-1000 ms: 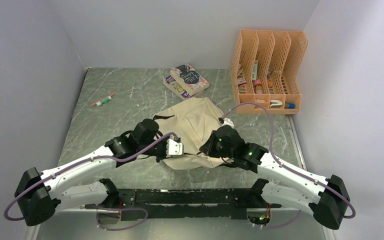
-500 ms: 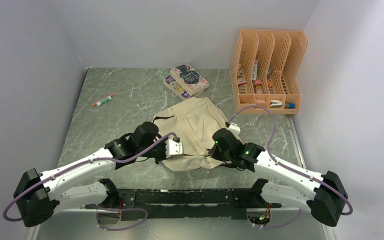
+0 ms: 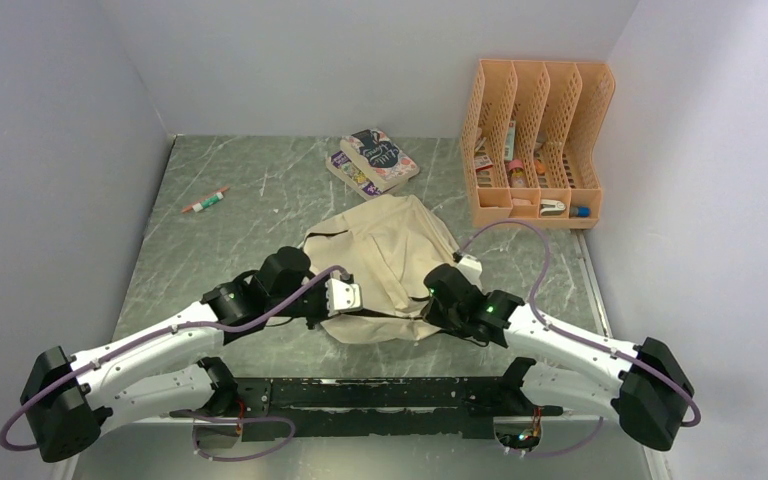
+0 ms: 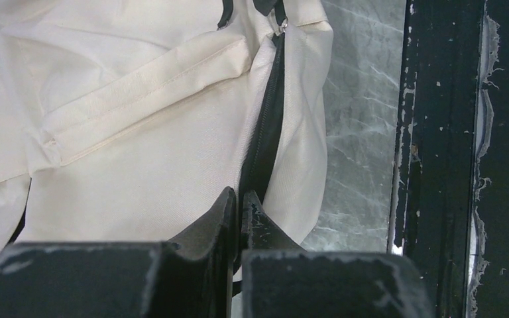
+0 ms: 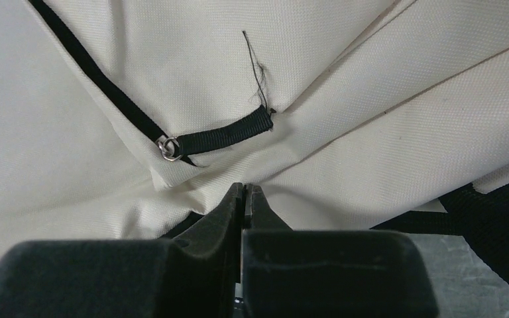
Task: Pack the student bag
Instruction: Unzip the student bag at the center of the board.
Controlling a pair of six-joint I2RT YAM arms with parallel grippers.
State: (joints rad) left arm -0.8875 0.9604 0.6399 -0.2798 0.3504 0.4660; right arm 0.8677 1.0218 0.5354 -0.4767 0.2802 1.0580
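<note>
Top external: bag [image 3: 390, 250] on marbled table [image 3: 250, 200], pale walls [image 3: 360, 60].

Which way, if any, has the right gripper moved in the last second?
Yes. In the top view the right gripper has shifted toward the near edge, away from the organizer.

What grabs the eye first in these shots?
The crumpled cream bag at mid-table, pinched at its near edge from both sides. The left gripper is shut on it beside the black zipper, the right gripper on a fabric fold. Next, the orange organizer at far right and the books behind the bag.
</note>
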